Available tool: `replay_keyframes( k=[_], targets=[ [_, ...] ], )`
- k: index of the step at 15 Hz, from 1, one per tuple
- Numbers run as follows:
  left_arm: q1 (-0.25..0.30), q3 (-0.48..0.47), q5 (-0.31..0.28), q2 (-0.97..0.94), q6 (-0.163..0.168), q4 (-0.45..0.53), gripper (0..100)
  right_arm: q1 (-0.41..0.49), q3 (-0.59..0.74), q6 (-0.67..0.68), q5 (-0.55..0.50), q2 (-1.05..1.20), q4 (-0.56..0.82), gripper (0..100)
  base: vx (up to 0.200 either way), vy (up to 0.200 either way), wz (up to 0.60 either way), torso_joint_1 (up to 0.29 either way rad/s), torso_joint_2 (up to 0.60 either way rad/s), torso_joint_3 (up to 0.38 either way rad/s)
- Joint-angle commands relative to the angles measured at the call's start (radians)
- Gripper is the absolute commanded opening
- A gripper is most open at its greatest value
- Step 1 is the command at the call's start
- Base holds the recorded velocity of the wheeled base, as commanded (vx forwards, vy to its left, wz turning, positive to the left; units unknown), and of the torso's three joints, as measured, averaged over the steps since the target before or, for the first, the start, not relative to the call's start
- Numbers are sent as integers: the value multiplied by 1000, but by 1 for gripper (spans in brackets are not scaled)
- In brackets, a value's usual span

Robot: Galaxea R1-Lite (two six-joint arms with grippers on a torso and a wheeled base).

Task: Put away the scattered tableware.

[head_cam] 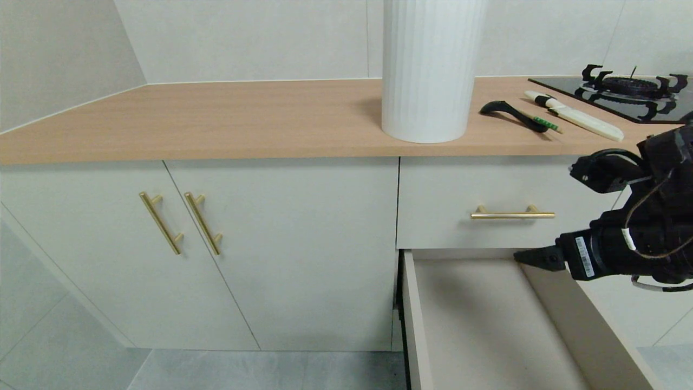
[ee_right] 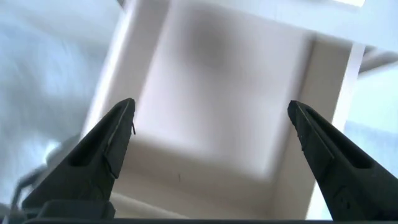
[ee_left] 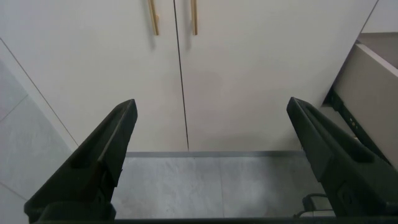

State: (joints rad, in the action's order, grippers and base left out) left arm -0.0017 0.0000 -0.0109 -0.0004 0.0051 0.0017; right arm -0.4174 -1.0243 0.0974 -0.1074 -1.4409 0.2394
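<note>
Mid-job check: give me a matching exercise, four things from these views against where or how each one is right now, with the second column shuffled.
Things:
1. lower drawer
2. black ladle
3. white knife
4. right claw

Place or state:
A. lying on the counter, nearest the hob
B. open, over the lower drawer
C. pulled out
D. lying on the counter, just beside the tall white cylinder

Pairs: 1-C, 2-D, 3-A, 4-B.

I read no legible text, number or sign here. One white sticker (head_cam: 585,256) sits on the body of the right gripper (head_cam: 528,258), carrying dark print too small for me to make out.
</note>
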Motion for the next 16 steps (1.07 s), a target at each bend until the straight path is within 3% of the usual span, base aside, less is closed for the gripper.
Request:
replay_keyframes(
  k=[1,8,12,16],
  targets=[
    [0,0,0,0,-1,0,100,11,-5,1,-3,20,-26,100,0,0,0,0,0,0],
    [0,0,0,0,1,0,100,19,-10,-1,-5,31,-29,100,0,0,0,0,0,0],
    [0,0,0,0,-1,0,100,40,-11,-2,-5,36,-37,100,0,0,0,61,-232,-242],
    [0,0,0,0,-1,0,100,40,-7,-2,-5,31,-52,100,0,0,0,174,-520,-292]
  ],
)
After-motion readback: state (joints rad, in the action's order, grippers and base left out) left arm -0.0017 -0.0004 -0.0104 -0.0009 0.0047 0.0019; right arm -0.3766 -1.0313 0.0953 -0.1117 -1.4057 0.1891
